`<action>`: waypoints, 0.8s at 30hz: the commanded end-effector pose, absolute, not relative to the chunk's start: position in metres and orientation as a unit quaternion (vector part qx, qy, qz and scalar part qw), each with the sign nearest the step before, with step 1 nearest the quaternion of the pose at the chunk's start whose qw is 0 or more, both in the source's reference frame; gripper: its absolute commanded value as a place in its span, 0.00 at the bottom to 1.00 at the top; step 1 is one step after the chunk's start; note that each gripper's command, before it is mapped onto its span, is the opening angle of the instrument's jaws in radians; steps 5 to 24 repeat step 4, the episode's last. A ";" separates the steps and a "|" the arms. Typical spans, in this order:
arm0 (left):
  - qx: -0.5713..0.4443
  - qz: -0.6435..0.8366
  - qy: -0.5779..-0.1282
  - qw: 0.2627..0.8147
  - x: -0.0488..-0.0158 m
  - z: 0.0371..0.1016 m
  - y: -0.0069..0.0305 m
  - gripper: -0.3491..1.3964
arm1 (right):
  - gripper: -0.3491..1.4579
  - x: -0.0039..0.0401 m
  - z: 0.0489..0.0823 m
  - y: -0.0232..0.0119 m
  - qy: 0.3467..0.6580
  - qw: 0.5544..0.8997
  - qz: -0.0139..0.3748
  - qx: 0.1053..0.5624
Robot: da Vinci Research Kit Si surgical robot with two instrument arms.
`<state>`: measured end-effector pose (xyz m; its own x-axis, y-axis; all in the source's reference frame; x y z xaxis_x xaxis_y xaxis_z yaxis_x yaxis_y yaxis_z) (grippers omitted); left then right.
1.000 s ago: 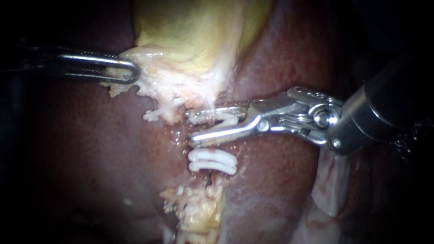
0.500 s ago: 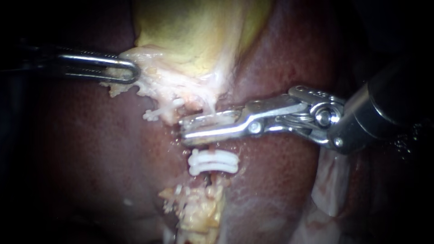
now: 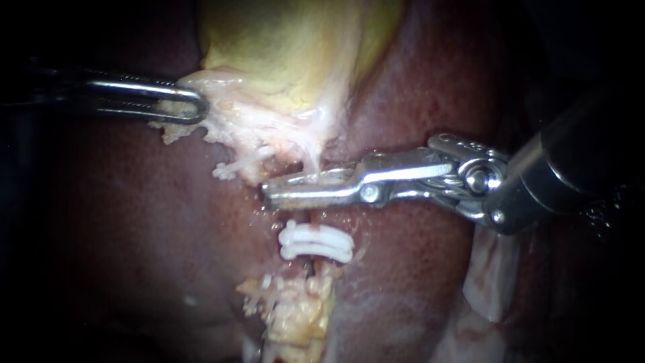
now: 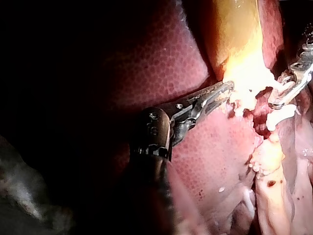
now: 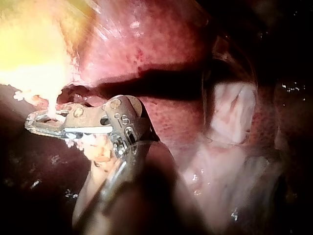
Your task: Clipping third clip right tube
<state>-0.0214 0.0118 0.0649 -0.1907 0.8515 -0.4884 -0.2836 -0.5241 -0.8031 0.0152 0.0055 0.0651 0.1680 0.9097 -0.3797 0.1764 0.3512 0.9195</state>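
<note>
The yellow gallbladder hangs over the dark red liver. My left instrument is shut on the pale tissue at the gallbladder's lower edge, as the left wrist view also shows. My right instrument lies across the right tube, its jaws nearly together on a white clip around that tube. Two white clips sit side by side on the tube just below the jaws. In the right wrist view the jaws pinch the pale strand under the gallbladder.
Another white clip sticks out to the left of the tube, under the gallbladder's edge. A lump of yellowish fatty tissue lies below the two clips. Pale membrane shows under my right instrument's shaft.
My right instrument's jaws have closed from wide apart to nearly together, squeezing the clip on the tube, and slid a little to the left. The left instrument has held still.
</note>
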 end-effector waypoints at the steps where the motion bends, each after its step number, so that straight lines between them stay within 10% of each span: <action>1: -0.498 0.717 -0.285 0.396 -0.0214 0.0649 0.0118 0.00 | 0.00 0.0152 0.0651 0.0055 0.567 0.595 0.308 0.479; 24: -0.498 0.717 -0.285 0.396 -0.0214 0.0649 0.0118 0.00 | 0.00 0.0152 0.0653 0.0055 0.567 0.596 0.308 0.479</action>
